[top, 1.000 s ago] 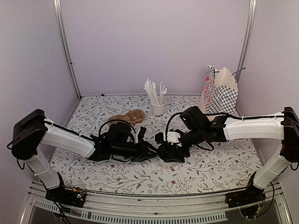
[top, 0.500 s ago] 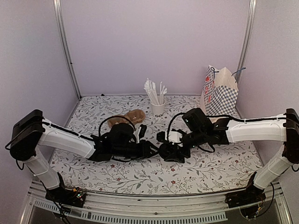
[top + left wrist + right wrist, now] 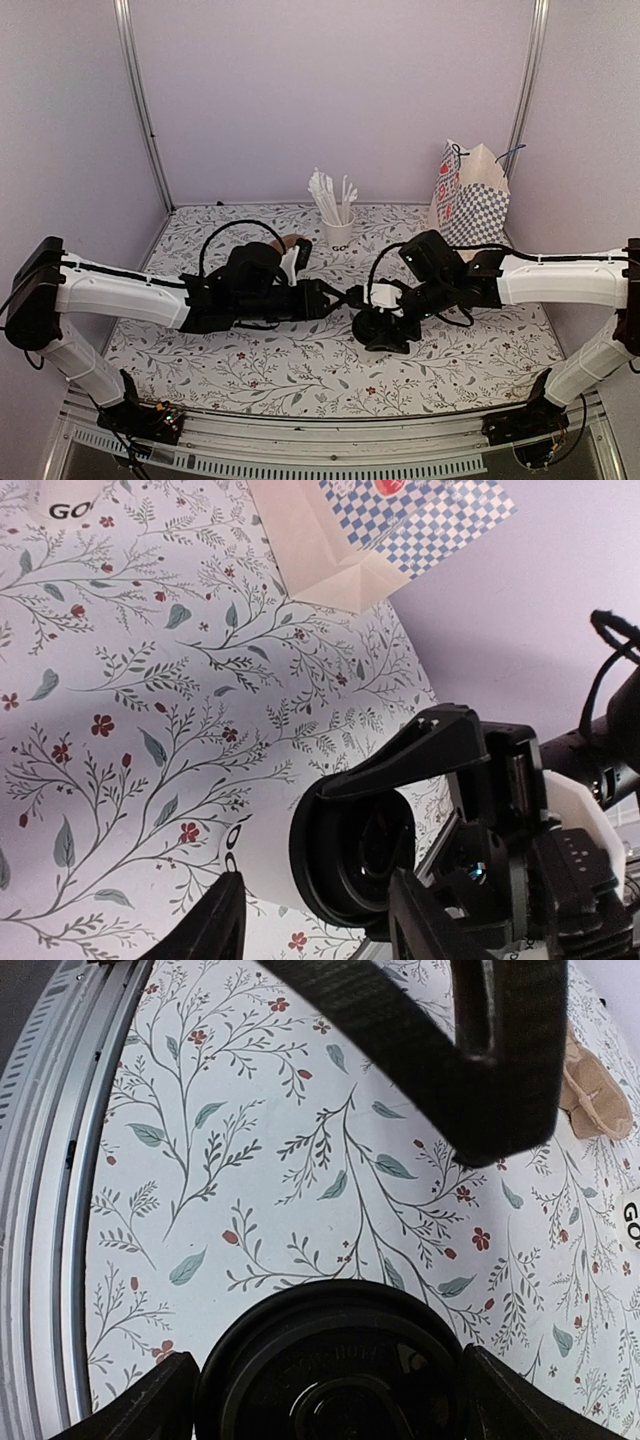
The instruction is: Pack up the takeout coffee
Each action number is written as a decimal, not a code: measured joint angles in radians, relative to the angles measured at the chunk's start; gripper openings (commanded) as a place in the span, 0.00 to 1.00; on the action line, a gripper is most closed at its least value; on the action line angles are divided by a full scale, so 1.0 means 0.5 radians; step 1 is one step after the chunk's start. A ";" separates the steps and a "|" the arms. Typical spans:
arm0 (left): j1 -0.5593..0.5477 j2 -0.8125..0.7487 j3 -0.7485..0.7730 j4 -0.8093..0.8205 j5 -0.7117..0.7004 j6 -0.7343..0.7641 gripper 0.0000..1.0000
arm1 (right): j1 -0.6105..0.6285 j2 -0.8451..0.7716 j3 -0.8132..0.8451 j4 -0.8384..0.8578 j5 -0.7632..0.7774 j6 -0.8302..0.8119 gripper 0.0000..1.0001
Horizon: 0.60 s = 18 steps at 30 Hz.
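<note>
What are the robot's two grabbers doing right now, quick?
Left gripper: open, holding nothing.
Right gripper: jaws opening around the small white paper cup with a round black plastic lid.

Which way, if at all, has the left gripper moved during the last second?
Yes: the left gripper has moved upward, ending nearer the straw cup.

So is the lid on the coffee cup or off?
On: the black lid caps the white coffee cup, being released by the right gripper.

Lilac walls (image 3: 330, 90) (metal-framed) enclose a floral-patterned table (image 3: 300, 370).
</note>
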<state>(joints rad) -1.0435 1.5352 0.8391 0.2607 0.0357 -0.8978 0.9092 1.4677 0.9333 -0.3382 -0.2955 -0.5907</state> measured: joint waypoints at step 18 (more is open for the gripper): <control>-0.108 0.089 0.072 -0.184 0.008 -0.007 0.61 | -0.221 -0.227 0.187 -0.356 -0.365 0.038 0.93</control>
<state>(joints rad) -1.0973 1.5795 0.8749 0.1688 0.0399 -0.9012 0.7986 1.3540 1.0267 -0.5163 -0.4782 -0.5716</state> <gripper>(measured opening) 0.608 0.959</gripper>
